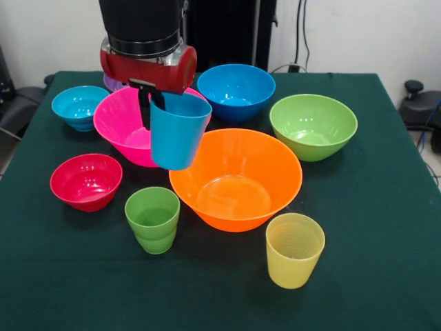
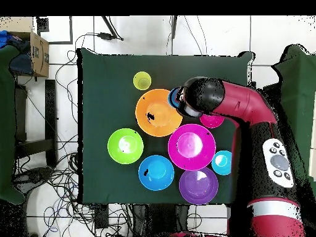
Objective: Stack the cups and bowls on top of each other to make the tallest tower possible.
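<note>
Fingers [image 1: 146, 103] of the gripper [image 1: 153, 96] clamp the blue cup [image 1: 178, 131] by its rim (upright, mouth up) above the dark green table [image 1: 386, 227]; white wall behind.

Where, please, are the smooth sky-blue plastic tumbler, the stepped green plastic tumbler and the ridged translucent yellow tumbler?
Smooth sky-blue plastic tumbler [image 1: 177, 134]: front view, outer wall.
Stepped green plastic tumbler [image 1: 153, 227]: front view, front wall below the rim.
Ridged translucent yellow tumbler [image 1: 293, 262]: front view, front wall.
</note>
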`<state>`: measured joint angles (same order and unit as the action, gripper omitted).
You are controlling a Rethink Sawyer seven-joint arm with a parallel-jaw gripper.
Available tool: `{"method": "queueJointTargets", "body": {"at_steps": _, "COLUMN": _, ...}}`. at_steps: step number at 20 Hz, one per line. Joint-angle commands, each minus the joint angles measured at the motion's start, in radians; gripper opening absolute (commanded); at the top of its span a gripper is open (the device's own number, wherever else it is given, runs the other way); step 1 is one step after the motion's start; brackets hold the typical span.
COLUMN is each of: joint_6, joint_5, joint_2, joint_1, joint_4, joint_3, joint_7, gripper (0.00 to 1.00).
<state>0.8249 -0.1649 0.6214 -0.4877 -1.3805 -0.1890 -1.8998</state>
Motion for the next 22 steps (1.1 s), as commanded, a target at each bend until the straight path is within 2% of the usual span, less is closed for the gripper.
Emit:
{"method": "queueJointTargets", "body": {"at_steps": 1, "joint_6": 0.113, "joint_5": -0.084, "joint_2": -0.08, "joint_1": -0.028, "joint_4": 0.049, "joint_3": -0.161, "joint_7": 0.332, "gripper": 0.0}}
{"method": "queueJointTargets", "body": {"at_steps": 10, "joint_6": 0.125, "joint_5": -0.124, "joint_2": -0.13, "joint_1": -0.088, "joint_4": 0.083, "joint_3": -0.224, "joint_7": 0.387, "gripper": 0.0}}
{"method": "queueJointTargets", "body": {"at_steps": 22, "joint_6": 0.183, "joint_5": -0.19, "joint_2": -0.203, "joint_1": -0.139, "joint_4": 0.156, "joint_3": -0.266, "joint_7": 0.479, "gripper": 0.0}}
